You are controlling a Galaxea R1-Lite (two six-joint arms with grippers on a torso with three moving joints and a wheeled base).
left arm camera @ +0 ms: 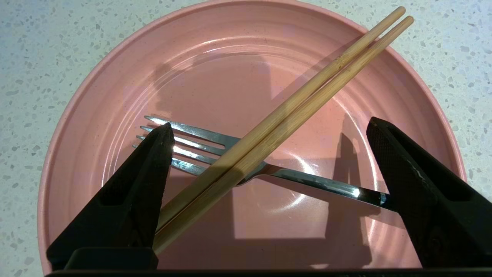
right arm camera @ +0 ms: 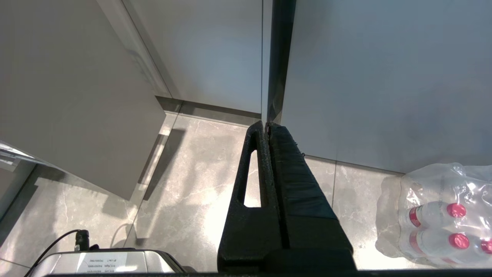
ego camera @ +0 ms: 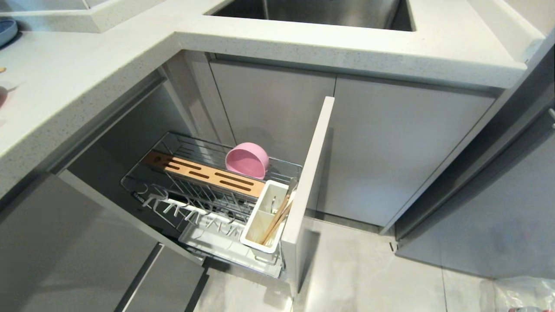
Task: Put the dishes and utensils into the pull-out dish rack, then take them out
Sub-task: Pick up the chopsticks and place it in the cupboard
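Note:
On the speckled counter lies the pink plate [left arm camera: 115, 96], seen in the left wrist view. The silver fork [left arm camera: 315, 184] rests flat on the plate, and a pair of wooden chopsticks [left arm camera: 307, 96] lies across it. My left gripper [left arm camera: 270, 123] hangs open just above them, one finger [left arm camera: 127, 200] over the tines and the other [left arm camera: 423, 184] over the handle end. The pull-out dish rack [ego camera: 143, 182] stands pulled out, with the pink bowl [ego camera: 247, 160] on its side behind the wooden strip [ego camera: 204, 173]. Chopsticks [ego camera: 277, 216] stand in its white caddy [ego camera: 260, 242]. My right gripper [right arm camera: 267, 124] is parked shut above the floor.
The rack's pale front panel [ego camera: 310, 182] juts out into the floor space. A steel sink [ego camera: 312, 11] is set in the counter [ego camera: 86, 65] above. A blue dish [ego camera: 6, 30] sits at the counter's far left. A wrapped pack of water bottles [right arm camera: 434, 215] lies on the floor.

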